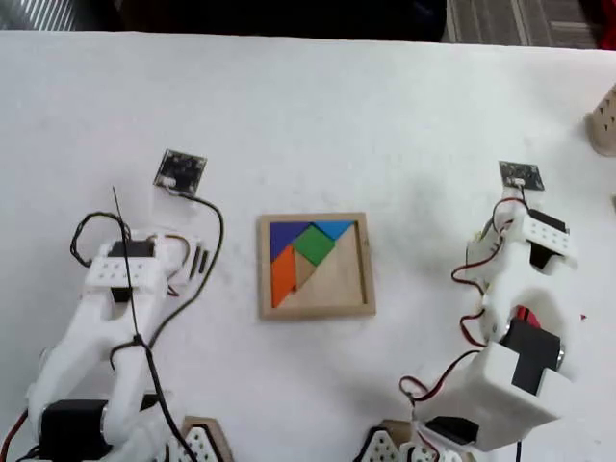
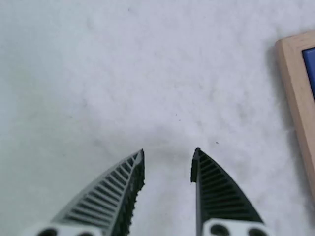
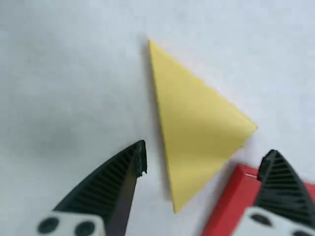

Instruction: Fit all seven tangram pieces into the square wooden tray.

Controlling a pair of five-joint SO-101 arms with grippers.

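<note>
- Four coloured pieces, blue [image 1: 281, 238], green [image 1: 313, 244], light blue [image 1: 334, 229] and orange [image 1: 283, 279], sit in the wooden tray [image 1: 315, 310] mid-table.
- The yellow triangle [image 3: 197, 128] and the red piece [image 3: 231, 206] lie out on the table [image 2: 98, 73], just beside each other. I'd say at least these two remain.
- The right end effector [image 3: 205, 153] hangs released astride the yellow triangle.
- The left end effector [image 2: 169, 151] is released and empty, near the tray.

The wooden tray [image 2: 295, 108] runs off the left wrist view's edge. The red piece [image 3: 229, 211] is cropped too, partly behind a black fingertip [image 3: 280, 187].
</note>
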